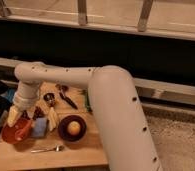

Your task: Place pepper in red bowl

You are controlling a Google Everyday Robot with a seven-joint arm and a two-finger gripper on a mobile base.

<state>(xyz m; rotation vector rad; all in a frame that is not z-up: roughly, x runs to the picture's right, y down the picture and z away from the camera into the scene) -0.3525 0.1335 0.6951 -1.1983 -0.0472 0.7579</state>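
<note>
My gripper (pixel 33 118) hangs at the left end of the wooden table, just above the far rim of the red bowl (pixel 15 132). Its two cream fingers (pixel 13 117) stand wide apart, one over the bowl's left side and one to the bowl's right. A small dark-red thing (pixel 37 111) that looks like the pepper sits between the fingers, beside the bowl's far rim. I cannot tell whether it lies inside the bowl. The arm's large white link covers the right side of the table.
A maroon-brown bowl (pixel 66 135) holding a round yellow-orange fruit (pixel 74 128) stands to the right of the gripper. A blue object (pixel 39 128) lies next to the red bowl. A spoon (pixel 46 148) lies near the front edge, with a dark utensil (pixel 67 99) behind it.
</note>
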